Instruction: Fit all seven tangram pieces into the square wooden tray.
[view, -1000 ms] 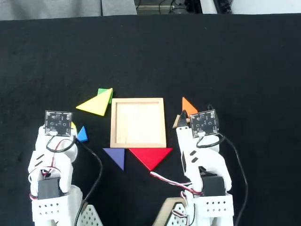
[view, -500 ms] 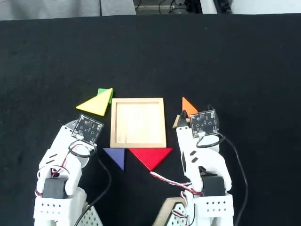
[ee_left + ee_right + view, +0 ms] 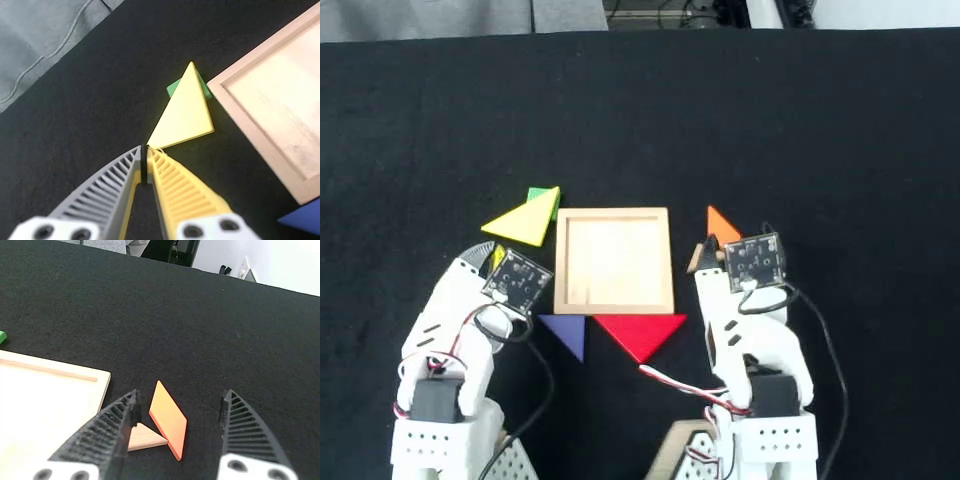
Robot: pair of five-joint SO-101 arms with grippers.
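Note:
The square wooden tray (image 3: 614, 260) lies empty at the table's middle. A yellow triangle (image 3: 525, 222) rests on a green piece (image 3: 540, 196) by its far left corner. My left gripper (image 3: 145, 151) is shut with nothing in it, its tip just short of the yellow triangle (image 3: 185, 112). A purple triangle (image 3: 567, 332) and a red triangle (image 3: 640, 332) lie along the tray's near edge. My right gripper (image 3: 177, 405) is open over an orange parallelogram (image 3: 167, 420), with a small wood-coloured triangle (image 3: 145, 437) beside one finger.
Black cloth covers the table, with wide free room beyond the tray. A blue piece's corner (image 3: 300, 220) peeks in near the tray's corner (image 3: 300, 195). The two arm bases stand at the near edge, left (image 3: 435, 440) and right (image 3: 770, 440).
My left arm swung right toward the tray and the yellow triangle, and now covers the small blue triangle that lay beside it. The right arm has not moved.

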